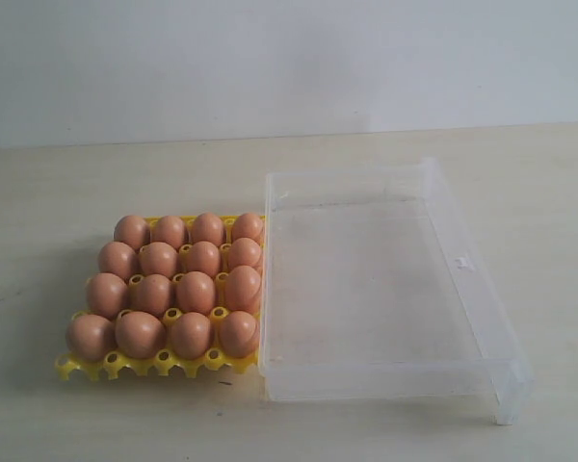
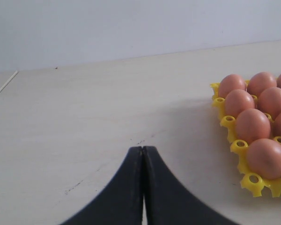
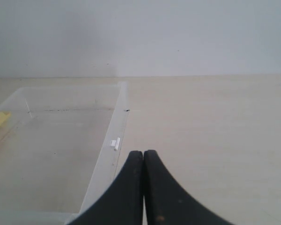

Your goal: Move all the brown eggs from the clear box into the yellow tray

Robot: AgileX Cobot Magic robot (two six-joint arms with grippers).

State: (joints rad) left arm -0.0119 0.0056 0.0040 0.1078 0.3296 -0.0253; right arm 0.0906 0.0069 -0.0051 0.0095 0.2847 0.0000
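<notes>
brown eggs [image 1: 159, 260] fill the yellow tray [image 1: 135, 364] beside the clear box [image 1: 385, 377]; left pincer [image 2: 143, 149] and right pincer [image 3: 143, 153] both pressed together.

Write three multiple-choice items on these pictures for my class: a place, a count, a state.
1. In the exterior view, where is the yellow tray? A) left of the clear box B) right of it C) inside it
2. How many brown eggs fill the tray? A) 9 B) 16 C) 12
3. The left gripper and right gripper are: A) open B) gripping eggs C) shut, empty
1 A: tray lies beside the box's left wall. 2 B: four rows of four. 3 C: jaws closed together, nothing between.
</notes>
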